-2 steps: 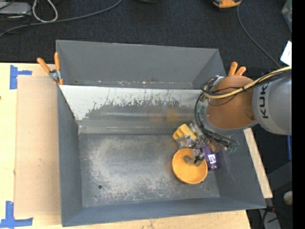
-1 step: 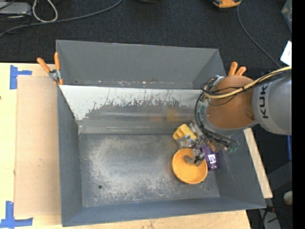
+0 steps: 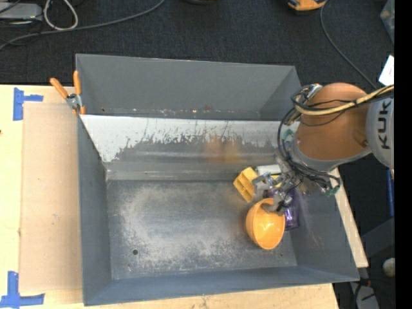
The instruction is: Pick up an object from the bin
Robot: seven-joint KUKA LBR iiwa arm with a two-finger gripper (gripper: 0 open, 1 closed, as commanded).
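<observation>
the gripper is down in the right-hand part of the bin, sitting right over a little cluster. honestly i can't tell whether it's released or clenched on anything, the wrist and cables cover that bit. nearest to it is an orange rounded thing, kind of a small bowl or fruit shape, lying on the floor near the right wall, just below the gripper in the view and seemingly touching it. a yellow ridged block sits just to the left, a purple thing is tucked against the orange one's right side, and there's a white piece behind the block. my worry: it's all packed so tight that a grab could pinch two things at once, or only clip the orange one's edge, and being round and smooth-looking it'd probably squirt out sideways. the sloped right wall is close too, so the wrist might bump it.
</observation>
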